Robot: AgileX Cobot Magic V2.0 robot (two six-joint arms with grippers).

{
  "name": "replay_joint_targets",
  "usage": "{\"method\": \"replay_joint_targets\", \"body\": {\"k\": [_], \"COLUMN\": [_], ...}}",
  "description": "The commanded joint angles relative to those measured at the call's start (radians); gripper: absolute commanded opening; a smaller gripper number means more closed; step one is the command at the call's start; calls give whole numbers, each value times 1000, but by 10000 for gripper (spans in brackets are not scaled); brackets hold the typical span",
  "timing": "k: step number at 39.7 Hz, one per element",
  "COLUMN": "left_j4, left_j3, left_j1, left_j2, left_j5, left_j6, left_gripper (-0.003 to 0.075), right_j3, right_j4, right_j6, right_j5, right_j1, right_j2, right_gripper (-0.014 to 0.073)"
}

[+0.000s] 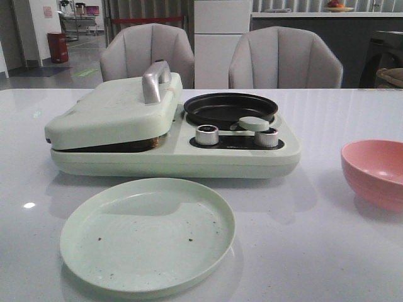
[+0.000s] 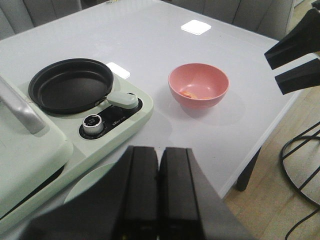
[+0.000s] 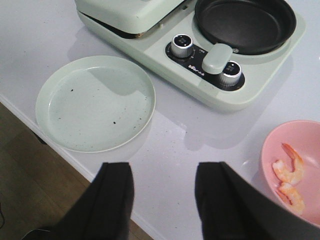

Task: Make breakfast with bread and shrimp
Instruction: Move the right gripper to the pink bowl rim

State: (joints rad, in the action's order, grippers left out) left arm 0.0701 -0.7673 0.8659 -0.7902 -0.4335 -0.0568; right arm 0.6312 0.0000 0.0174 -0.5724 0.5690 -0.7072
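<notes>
No bread shows in any view. Shrimp [image 3: 288, 173] lie in the pink bowl [image 3: 300, 135], pinkish-orange and curled; they also show in the left wrist view [image 2: 189, 94]. My right gripper [image 3: 162, 170] is open and empty above the table's front edge, between the pale green plate [image 3: 95, 102] and the bowl. It also shows in the left wrist view [image 2: 295, 55]. My left gripper [image 2: 159, 150] is shut and empty, raised above the plate [image 2: 87, 182] and the cooker's front. Neither gripper shows in the front view.
A pale green breakfast cooker [image 1: 176, 157] stands mid-table, its sandwich lid [image 1: 113, 113] closed with a silver handle [image 1: 154, 80]. A black round pan [image 1: 230, 108] and two silver knobs [image 1: 206, 134] are on its right half. The pink bowl [image 1: 374, 173] is at the right edge.
</notes>
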Motion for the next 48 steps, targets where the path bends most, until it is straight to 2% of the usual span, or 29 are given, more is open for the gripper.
{"method": "replay_joint_targets", "body": {"k": [1, 8, 12, 16, 23, 31, 36, 41, 48], "left_j4": [0, 0, 0, 0, 0, 0, 0, 0, 0], "left_j3": [-27, -27, -27, -27, -27, -27, -27, -27, -27], "left_j1": [0, 0, 0, 0, 0, 0, 0, 0, 0], "left_j2": [10, 10, 10, 8, -4, -38, -72, -115, -198], "left_j5": [92, 92, 92, 92, 92, 92, 93, 95, 95], "left_j6": [11, 11, 11, 11, 11, 11, 11, 11, 11], "left_gripper": [99, 99, 99, 99, 99, 99, 99, 99, 99], "right_j3": [29, 29, 37, 82, 196, 290, 319, 346, 355], "right_j4": [-6, 0, -10, -10, 0, 0, 0, -9, -14], "right_j6": [0, 0, -17, -66, -77, -76, -76, -74, -74], "right_j5": [75, 83, 57, -51, -216, -246, -230, -195, -125], "right_j1": [-1, -1, -46, -171, -437, -659, -701, -703, -704], "right_j2": [3, -2, -34, -105, -244, -396, -492, -589, -692], "right_gripper": [413, 413, 413, 413, 413, 415, 441, 540, 538]}}
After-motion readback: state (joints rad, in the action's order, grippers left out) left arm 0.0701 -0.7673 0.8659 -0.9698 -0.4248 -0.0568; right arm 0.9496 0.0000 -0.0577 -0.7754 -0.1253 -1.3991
